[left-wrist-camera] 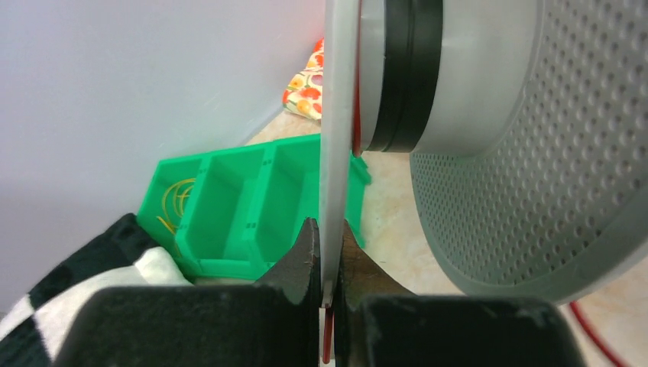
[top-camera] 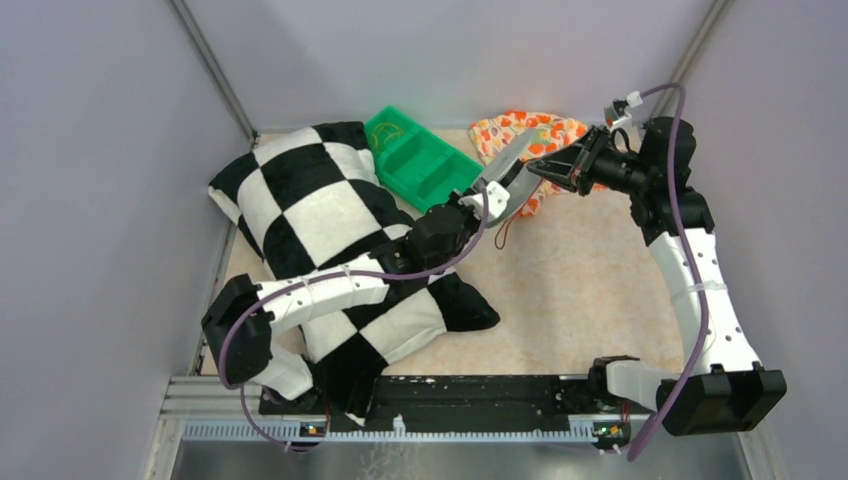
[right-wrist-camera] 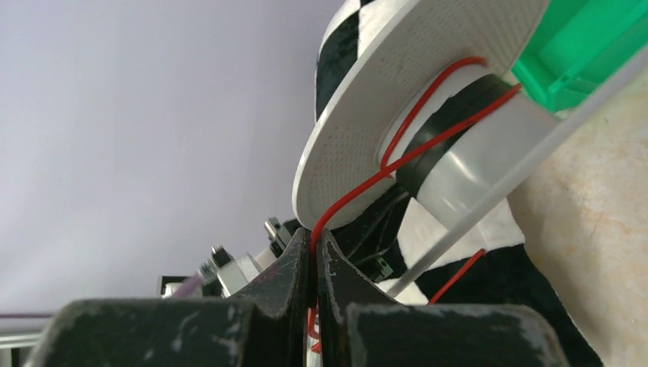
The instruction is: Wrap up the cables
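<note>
Thin red cable (right-wrist-camera: 382, 173): few turns round spool (right-wrist-camera: 359, 122) hub, one strand pinched in right claw (right-wrist-camera: 313, 241).

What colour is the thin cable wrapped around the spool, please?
Red; the right wrist view shows the cable best, running from the right gripper onto the white spool.

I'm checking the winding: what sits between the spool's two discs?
Right wrist view: the pale, black-banded core, with the red cable running across it down into the shut right gripper.
</note>
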Robot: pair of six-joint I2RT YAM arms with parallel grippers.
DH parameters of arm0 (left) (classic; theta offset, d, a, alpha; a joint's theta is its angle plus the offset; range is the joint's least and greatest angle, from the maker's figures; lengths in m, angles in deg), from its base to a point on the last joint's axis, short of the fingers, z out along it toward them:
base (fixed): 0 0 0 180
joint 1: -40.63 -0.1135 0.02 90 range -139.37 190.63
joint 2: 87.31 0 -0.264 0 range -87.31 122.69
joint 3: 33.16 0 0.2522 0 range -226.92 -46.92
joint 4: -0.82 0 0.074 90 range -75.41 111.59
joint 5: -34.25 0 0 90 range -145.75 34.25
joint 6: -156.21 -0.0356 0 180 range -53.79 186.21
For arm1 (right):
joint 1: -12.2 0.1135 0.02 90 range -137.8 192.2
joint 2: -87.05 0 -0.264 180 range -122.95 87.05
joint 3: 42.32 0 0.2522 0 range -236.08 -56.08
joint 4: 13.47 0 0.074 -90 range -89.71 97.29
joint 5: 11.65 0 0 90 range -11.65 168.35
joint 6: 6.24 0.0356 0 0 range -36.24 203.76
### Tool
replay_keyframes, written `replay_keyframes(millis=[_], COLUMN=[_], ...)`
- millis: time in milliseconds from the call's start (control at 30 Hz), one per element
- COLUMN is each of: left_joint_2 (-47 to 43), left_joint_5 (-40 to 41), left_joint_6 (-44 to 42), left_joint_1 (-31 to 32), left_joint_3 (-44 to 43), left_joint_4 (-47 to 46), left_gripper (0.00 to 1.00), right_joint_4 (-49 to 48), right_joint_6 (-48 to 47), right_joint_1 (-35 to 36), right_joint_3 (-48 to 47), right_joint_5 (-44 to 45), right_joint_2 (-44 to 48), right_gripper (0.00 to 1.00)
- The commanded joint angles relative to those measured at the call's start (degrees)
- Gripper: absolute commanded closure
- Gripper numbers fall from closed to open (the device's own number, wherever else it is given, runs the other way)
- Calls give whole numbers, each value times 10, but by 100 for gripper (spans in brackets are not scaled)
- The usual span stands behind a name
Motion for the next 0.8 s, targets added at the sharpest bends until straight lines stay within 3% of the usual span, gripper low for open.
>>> replay_keyframes(millis=[0, 33, 300, 767], left_joint_2=[0, 3, 42, 67], left_joint_5=[-18, -21, -13, -74], left_joint_6=[121, 129, 150, 223], left_joint_1=[-26, -28, -29, -45], left_joint_3=[-88, -106, -200, -283], left_joint_4=[108, 127, 207, 237], left_gripper=[100, 100, 100, 100], right_joint_4=[-49, -62, -115, -167], right_joint_6=[-8, -7, -9, 17], right_joint_1=[35, 37, 62, 73], right_joint_3=[-41, -38, -38, 47], right_joint_5=[13, 18, 0, -28], right_joint_2=[15, 18, 5, 19], right_gripper=[100, 100, 70, 68])
